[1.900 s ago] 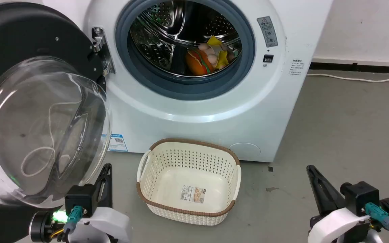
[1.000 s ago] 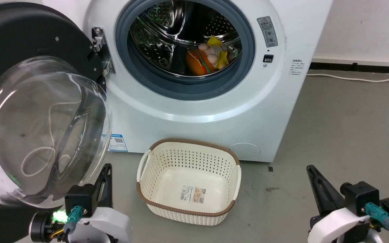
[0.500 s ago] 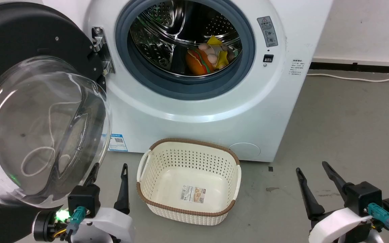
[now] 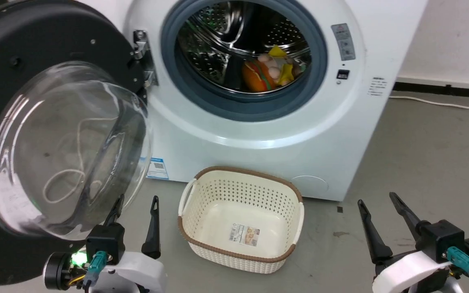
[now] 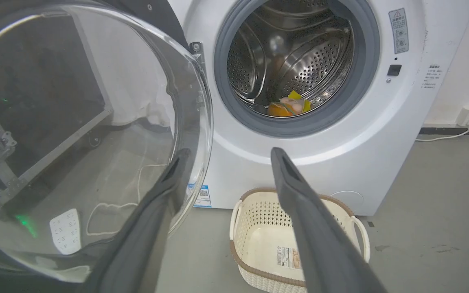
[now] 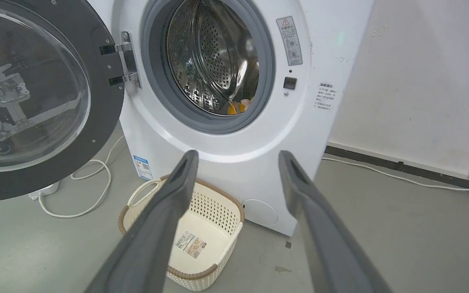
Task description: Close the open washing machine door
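The washing machine door (image 4: 47, 53) stands wide open at the left, its black rim around a bulging glass bowl (image 4: 67, 150), hung on a metal hinge (image 4: 141, 57). The white washing machine (image 4: 259, 134) shows its steel drum (image 4: 238, 32) and grey gasket, with orange and yellow toys (image 4: 269, 69) inside. My left gripper (image 4: 136, 203) is open, low beside the glass bowl's lower edge; its left finger (image 5: 153, 211) overlaps the bowl (image 5: 96, 122) in the left wrist view. My right gripper (image 4: 375, 201) is open well above the floor, far right of the machine (image 6: 234, 142), with the door (image 6: 96, 122) far left.
A cream perforated basket (image 4: 242, 183) with a brown rim stands on the grey floor (image 4: 421, 154) in front of the machine, between my grippers. A white cable (image 6: 92, 203) loops on the floor under the door. Another cable runs along the wall at the right.
Both grippers went from shut to open a moment ago. Since then the head camera has shifted, sliding the whole scene slightly right; the door has not swung.
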Available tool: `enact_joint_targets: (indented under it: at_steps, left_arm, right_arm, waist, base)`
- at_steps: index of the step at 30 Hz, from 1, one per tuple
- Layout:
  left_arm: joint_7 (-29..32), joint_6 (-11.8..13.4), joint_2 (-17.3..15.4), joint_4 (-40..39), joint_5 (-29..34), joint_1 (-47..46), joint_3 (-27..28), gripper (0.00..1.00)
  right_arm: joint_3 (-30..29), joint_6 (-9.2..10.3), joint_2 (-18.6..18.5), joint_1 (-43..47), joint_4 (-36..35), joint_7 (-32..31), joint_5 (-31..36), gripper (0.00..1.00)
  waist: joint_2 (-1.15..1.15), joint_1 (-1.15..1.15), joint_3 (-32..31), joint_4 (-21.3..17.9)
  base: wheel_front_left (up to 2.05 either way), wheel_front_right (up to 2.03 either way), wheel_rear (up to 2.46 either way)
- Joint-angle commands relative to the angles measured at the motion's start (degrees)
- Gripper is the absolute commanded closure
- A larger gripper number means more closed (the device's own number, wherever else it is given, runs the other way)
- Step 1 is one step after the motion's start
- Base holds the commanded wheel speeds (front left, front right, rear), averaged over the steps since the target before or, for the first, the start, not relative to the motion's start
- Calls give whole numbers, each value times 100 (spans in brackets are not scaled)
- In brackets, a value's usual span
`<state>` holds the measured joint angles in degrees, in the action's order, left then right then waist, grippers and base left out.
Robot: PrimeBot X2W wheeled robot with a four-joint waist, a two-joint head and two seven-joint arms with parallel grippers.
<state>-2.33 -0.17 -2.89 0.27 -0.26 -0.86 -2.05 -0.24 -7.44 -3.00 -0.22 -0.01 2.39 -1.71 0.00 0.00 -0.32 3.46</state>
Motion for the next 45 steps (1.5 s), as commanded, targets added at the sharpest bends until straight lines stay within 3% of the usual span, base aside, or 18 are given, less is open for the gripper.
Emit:
enact_joint_targets:
  at_steps: [1,23,45]
  left_arm:
    - [-56,-1,-3,-11,-49,7,-23,0]
    - [-367,76,-4,-238,-80,150,-57,0]
    - [-631,191,-1,-443,-159,269,-61,0]
  right_arm:
    - [6,-1,2,103,-44,51,-48,0]
    - [552,-2,-100,-63,228,362,-148,0]
    - [932,-3,-235,-187,367,625,-296,0]
  waist:
    - [0,0,-7,57]
    - [0,0,30,847]
    - [0,0,65,1395]
  base:
    - [0,0,0]
    - [0,0,0]
    - [0,0,0]
